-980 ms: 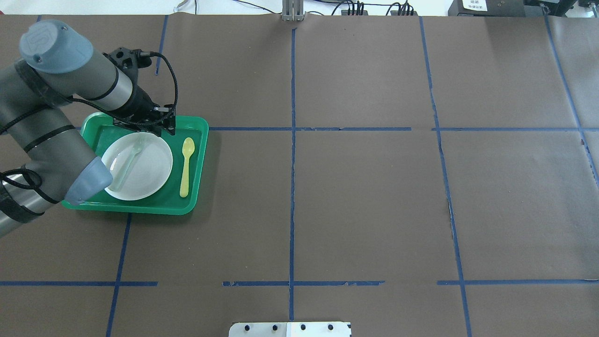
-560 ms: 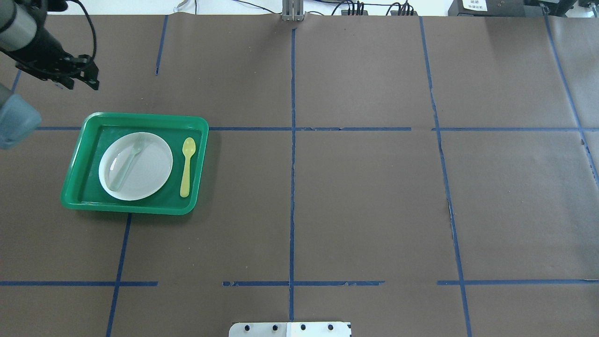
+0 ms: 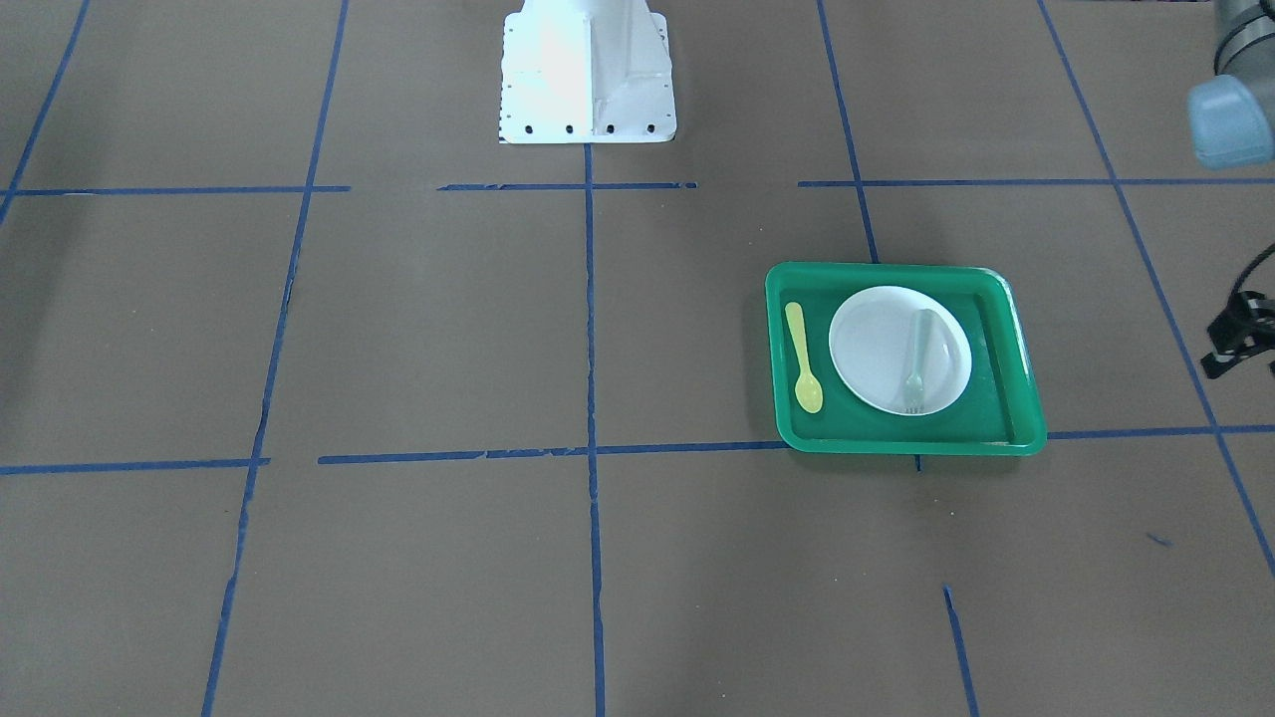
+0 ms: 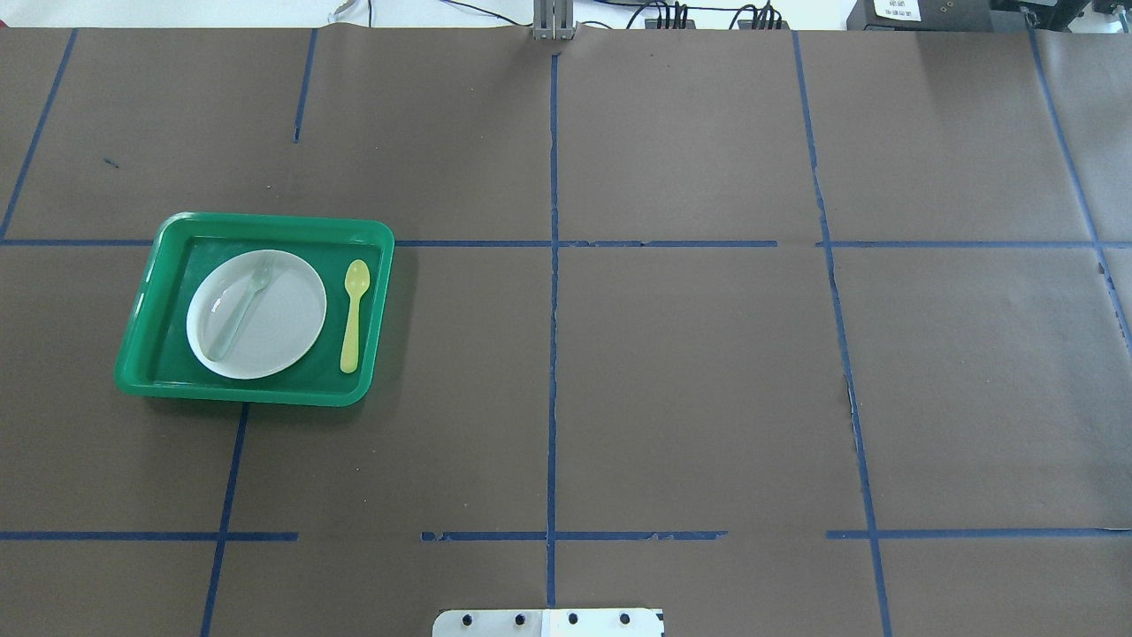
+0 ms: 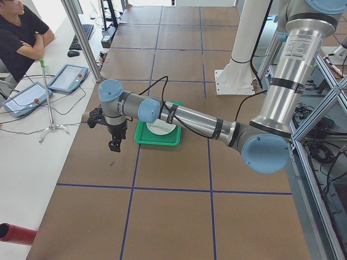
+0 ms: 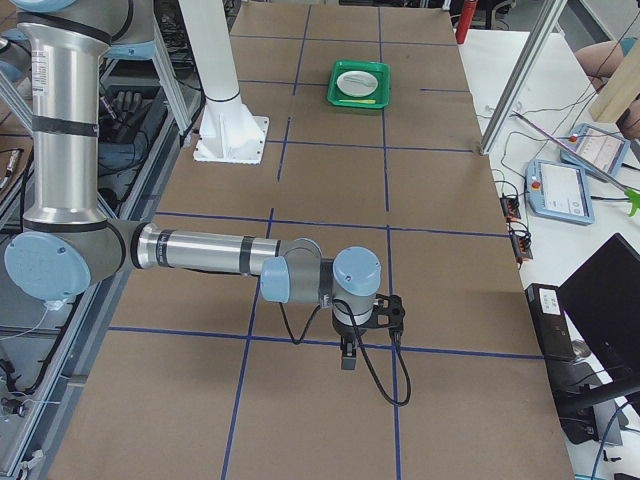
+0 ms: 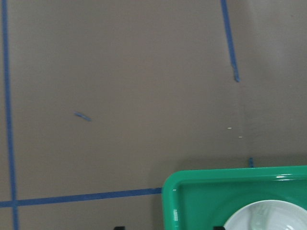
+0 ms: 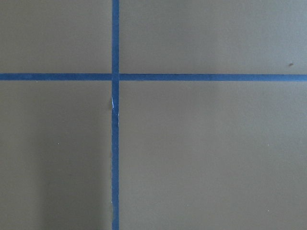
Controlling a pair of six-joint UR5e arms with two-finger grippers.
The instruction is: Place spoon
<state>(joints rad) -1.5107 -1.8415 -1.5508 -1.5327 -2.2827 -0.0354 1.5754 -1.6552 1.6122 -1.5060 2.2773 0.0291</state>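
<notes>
The yellow spoon (image 4: 355,314) lies in the green tray (image 4: 141,341) to the right of the white plate (image 4: 283,323), with its bowl toward the far edge; it also shows in the front view (image 3: 803,370). A pale fork (image 4: 237,310) lies on the plate. My left gripper (image 3: 1237,339) hangs empty above the brown table beyond the tray's left side, also seen in the left view (image 5: 114,145); its tips at the wrist view's bottom edge stand apart, open. My right gripper (image 6: 347,357) is far from the tray, and it is empty, but I cannot tell whether it is open or closed.
The white robot base (image 3: 588,75) stands at the table's near-middle edge. Blue tape lines (image 4: 553,310) grid the brown table cover. An operator (image 5: 21,32) and tablets (image 5: 68,77) are at a side desk.
My left arm has pulled back from over the tray to the far left and out of the overhead view. The spoon, fork and plate have not moved.
</notes>
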